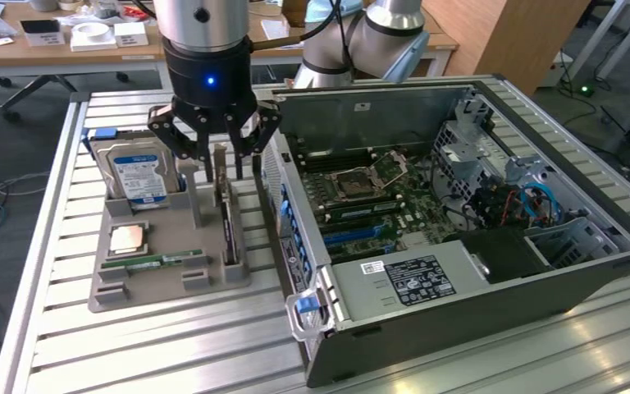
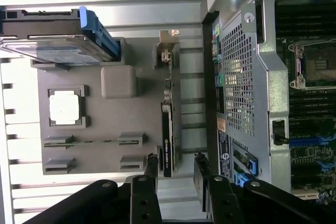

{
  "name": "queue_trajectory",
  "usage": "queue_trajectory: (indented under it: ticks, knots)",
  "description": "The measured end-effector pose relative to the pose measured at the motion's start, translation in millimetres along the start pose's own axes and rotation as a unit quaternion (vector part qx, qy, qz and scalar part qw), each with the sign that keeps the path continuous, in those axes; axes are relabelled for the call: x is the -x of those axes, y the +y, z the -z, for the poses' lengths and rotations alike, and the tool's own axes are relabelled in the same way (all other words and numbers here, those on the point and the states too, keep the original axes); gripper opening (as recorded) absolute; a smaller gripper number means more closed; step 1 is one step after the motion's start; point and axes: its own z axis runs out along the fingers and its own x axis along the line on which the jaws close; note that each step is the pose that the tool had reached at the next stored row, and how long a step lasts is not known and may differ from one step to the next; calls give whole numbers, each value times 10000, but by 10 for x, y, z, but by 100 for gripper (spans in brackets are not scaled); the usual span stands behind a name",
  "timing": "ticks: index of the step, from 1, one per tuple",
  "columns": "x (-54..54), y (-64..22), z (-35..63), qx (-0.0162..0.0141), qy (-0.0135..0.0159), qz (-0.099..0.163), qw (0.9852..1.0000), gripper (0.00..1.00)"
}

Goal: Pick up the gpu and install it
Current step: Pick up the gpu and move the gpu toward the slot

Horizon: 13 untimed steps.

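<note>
Exterior view: the black claw (image 1: 219, 158) hangs spread wide over a grey plastic tray (image 1: 145, 287); the thin dark gpu card with metal bracket (image 1: 229, 230) stands on edge directly below it.

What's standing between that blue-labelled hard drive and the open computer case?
The gpu stands there on edge in the grey tray, the gripper above it with jaws open either side; the exterior view shows it best.
</note>
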Motion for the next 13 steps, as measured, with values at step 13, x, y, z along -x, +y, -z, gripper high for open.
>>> queue_trajectory:
  ticks: [13]
  knots:
    - [-1, -3, -56, 3, 0, 0, 10000, 42]
